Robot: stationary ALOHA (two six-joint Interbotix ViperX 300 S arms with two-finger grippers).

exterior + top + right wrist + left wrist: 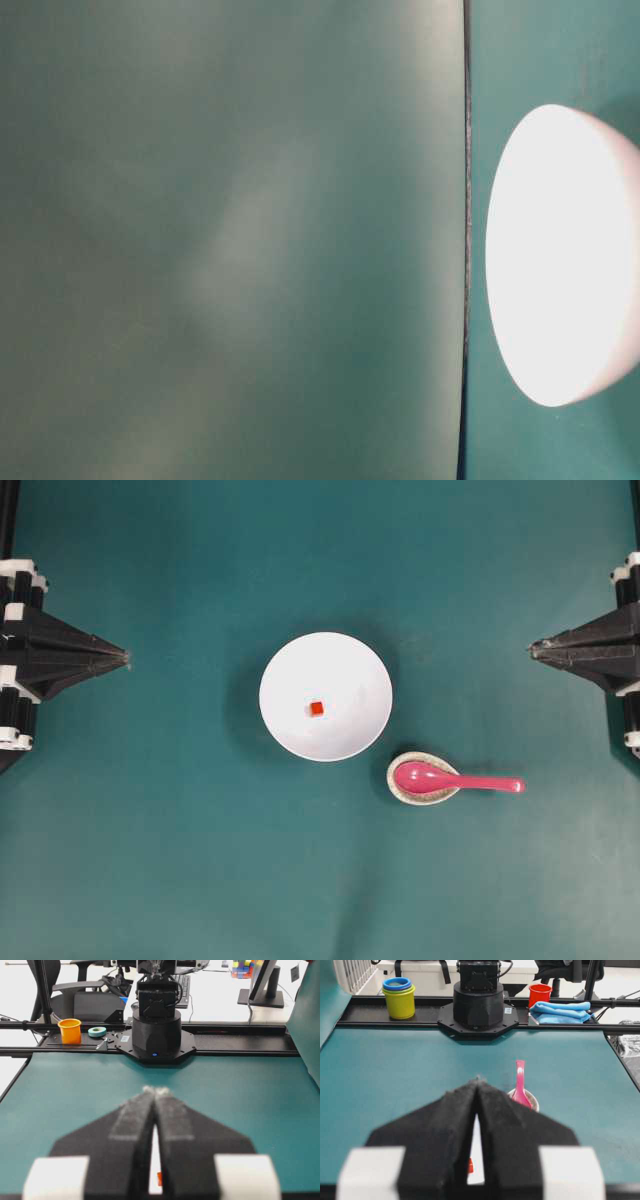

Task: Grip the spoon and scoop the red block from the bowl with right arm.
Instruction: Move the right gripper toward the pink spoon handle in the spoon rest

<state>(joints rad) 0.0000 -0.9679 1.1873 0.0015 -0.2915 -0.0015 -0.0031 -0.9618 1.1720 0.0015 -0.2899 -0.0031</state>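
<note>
The white bowl (340, 670) stands mid-table with the tiny red block (316, 708) inside it. The pink spoon (455, 780) lies to the bowl's lower right, with its scoop resting in a small speckled dish (404, 791) and its handle pointing right. My left gripper (127, 659) is shut and empty at the left edge. My right gripper (531, 648) is shut and empty at the right edge, above and right of the spoon. In the left wrist view the gripper (479, 1080) hides most of the bowl, and the spoon (520, 1085) shows beyond it. The right wrist view shows its gripper (156, 1091) and the block (159, 1178).
In the table-level view the bowl (560, 260) fills the right side. Beyond the table's edge stand stacked yellow and blue cups (399, 995), a red cup (539, 994) and a blue cloth (560, 1012). An orange cup (69, 1030) and a tape roll (97, 1031) stand behind the other arm's base.
</note>
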